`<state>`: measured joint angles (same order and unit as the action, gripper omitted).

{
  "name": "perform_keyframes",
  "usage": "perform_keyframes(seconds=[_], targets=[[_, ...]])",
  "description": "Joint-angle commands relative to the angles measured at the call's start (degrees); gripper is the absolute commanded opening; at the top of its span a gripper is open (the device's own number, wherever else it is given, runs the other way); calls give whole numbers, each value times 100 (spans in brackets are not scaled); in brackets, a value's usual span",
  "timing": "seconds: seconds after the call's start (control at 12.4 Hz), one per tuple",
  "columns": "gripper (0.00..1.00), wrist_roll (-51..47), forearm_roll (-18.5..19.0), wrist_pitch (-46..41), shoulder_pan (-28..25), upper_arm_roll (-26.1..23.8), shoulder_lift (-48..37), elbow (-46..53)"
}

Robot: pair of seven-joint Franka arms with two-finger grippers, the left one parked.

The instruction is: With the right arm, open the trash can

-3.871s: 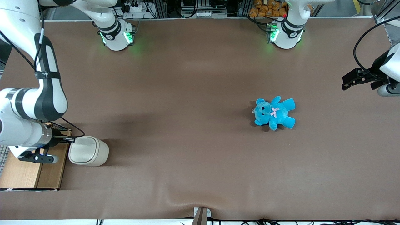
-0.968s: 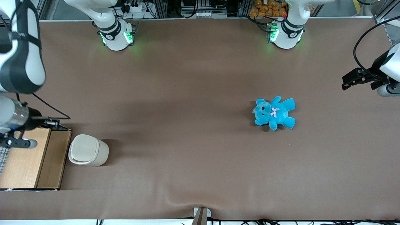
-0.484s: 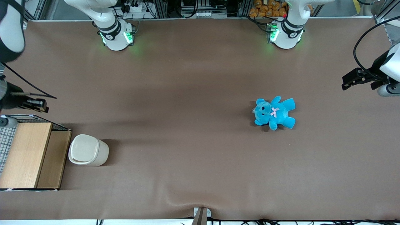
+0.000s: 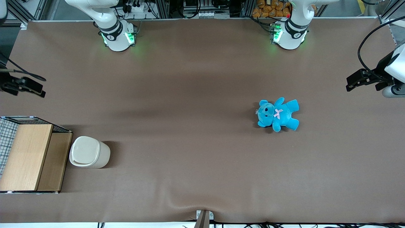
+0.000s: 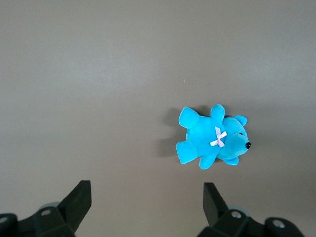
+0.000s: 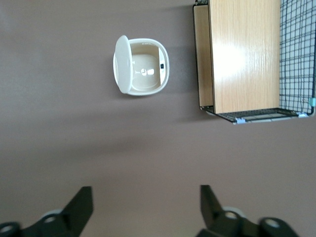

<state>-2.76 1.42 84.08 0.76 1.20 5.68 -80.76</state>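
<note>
The cream-white trash can (image 4: 89, 152) stands on the brown table toward the working arm's end, beside the wooden-topped box. In the right wrist view the trash can (image 6: 142, 66) shows its lid (image 6: 121, 64) tipped up on edge and its inside bare. The right arm's gripper (image 4: 35, 88) hangs in the air, farther from the front camera than the can and well apart from it. In the right wrist view the gripper (image 6: 145, 190) is open and empty, its fingers (image 6: 84, 200) spread wide above bare table.
A wooden-topped wire-mesh box (image 4: 28, 158) stands beside the can at the table's end, and also shows in the right wrist view (image 6: 244, 54). A blue teddy (image 4: 277, 114) lies toward the parked arm's end, and shows in the left wrist view (image 5: 213, 138).
The right arm has drawn back from the trash can, rising and moving farther from the front camera. The gripper, earlier at the can's lid, is now well apart from it.
</note>
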Motion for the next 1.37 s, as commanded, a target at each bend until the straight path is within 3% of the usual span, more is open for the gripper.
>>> perform_keyframes(seconds=[0.0, 0.48, 0.97, 1.29], targets=[[100, -101, -37, -172, 29, -6, -391, -186], [100, -532, -46, -753, -6, -41, -462, 148], [100, -498, -63, -692, 3, -50, -462, 236], [100, -453, -309, -508, 29, -6, -427, 219]])
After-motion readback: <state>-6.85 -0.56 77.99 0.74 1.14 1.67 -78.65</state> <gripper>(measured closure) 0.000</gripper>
